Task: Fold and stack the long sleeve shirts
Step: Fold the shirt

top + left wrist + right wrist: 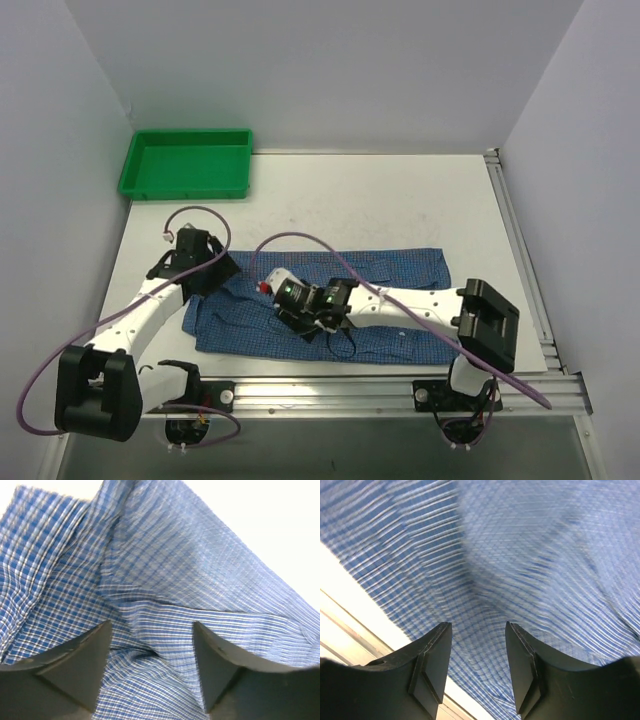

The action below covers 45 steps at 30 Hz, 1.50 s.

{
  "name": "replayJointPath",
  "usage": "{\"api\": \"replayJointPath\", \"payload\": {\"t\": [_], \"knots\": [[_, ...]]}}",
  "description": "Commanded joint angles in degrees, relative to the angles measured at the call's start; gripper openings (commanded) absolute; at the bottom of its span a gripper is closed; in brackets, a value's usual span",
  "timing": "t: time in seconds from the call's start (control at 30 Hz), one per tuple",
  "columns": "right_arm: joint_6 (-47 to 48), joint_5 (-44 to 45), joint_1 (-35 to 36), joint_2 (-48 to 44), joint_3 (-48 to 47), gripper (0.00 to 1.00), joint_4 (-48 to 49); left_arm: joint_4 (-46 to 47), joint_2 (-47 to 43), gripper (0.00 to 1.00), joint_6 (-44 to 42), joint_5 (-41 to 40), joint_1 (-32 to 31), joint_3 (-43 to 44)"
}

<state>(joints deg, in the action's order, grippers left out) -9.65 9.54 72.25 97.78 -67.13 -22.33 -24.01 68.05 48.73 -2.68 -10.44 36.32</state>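
Observation:
One long sleeve shirt (pixel 400 300) of blue fine-checked cloth lies spread flat across the near part of the white table. My left gripper (pixel 212 268) is at the shirt's left end. In the left wrist view it (pixel 151 655) is open, its fingers (pixel 90 655) low over rumpled cloth (pixel 150 580) that fills the gap between them. My right gripper (pixel 285 295) hangs over the shirt's left-middle part. In the right wrist view it (pixel 477 647) is open and empty above the cloth (pixel 530 555), close to the shirt's near hem.
A green plastic tray (pixel 185 165) stands at the back left corner. White walls close in the table on the left, back and right. A metal rail (pixel 400 385) runs along the near edge, and shows in the right wrist view (pixel 350 630).

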Motion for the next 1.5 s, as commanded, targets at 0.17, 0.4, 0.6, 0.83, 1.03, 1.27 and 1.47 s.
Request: {"api": "replayJointPath", "payload": {"t": [0.17, 0.4, 0.6, 0.83, 1.03, 1.27, 1.47], "knots": [[-10.2, -2.6, -20.2, -11.8, 5.1, 0.45, -0.5, -3.3, -4.2, 0.88, -3.7, 2.0, -1.2, 7.6], [-20.4, -19.4, -41.5, -12.2, 17.1, 0.44, 14.6, 4.8, 6.6, 0.85, -1.4, 4.9, -3.4, 5.5], [-26.0, -22.7, -52.7, -7.1, 23.7, 0.43, 21.9, 8.4, 12.1, 0.84, 2.5, 3.1, -2.9, 1.4], [-28.0, -21.2, -63.8, -10.1, 30.8, 0.43, 23.3, 7.5, 9.7, 0.83, 3.7, 1.1, 0.4, -2.2], [-23.1, -18.1, -65.8, -17.7, 29.6, 0.44, 15.7, 2.4, 4.8, 0.86, 1.5, 2.2, 1.2, 0.7], [-13.8, -14.4, -52.6, -27.4, 24.3, 0.45, 6.7, -4.1, -4.9, 0.9, -2.1, -4.6, -1.7, 5.6], [-12.7, -12.1, -37.0, -26.8, 20.6, 0.45, 5.4, 0.7, 1.1, 0.73, -5.7, -8.0, -2.7, 10.8]]}}
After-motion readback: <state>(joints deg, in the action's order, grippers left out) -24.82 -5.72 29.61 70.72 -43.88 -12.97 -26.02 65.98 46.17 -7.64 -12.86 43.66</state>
